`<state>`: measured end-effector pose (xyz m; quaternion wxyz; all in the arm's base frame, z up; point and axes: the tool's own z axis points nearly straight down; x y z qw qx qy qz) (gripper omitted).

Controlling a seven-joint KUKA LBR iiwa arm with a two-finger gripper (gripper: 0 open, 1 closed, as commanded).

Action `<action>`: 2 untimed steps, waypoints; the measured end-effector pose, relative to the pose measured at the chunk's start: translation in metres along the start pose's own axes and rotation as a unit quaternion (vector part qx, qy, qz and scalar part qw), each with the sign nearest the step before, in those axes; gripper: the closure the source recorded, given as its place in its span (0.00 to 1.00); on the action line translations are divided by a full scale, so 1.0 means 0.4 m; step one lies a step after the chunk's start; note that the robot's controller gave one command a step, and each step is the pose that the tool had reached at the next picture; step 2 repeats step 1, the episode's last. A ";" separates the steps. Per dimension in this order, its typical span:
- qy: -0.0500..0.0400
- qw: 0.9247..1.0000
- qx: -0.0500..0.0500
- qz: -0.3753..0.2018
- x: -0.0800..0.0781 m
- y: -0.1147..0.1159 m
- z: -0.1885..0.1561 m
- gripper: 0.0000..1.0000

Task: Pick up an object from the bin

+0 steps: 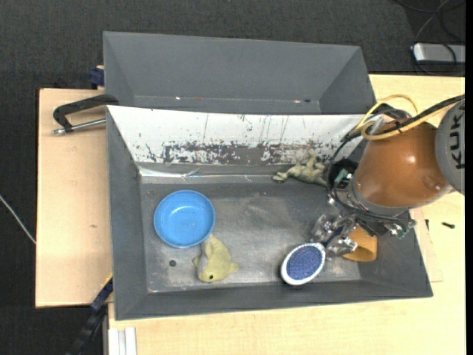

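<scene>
Nearest us, a white-rimmed blue oval disc (302, 263) lies at the bin's (244, 302) front right. Just behind it we see the gripper (334, 231) hanging low, its orange-covered wrist (395, 168) bent down from the right. Whether it grips anything we cannot tell.

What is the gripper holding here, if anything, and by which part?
It cannot be told. The gripper is down at the right end of the bin, beside a white-rimmed blue oval disc and an orange piece.
</scene>
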<state>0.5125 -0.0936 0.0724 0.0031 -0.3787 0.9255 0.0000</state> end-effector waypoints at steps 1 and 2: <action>-0.001 0.987 0.003 -0.159 -0.048 -0.058 -0.487 1.00; -0.001 0.987 0.003 -0.159 -0.048 -0.058 -0.487 1.00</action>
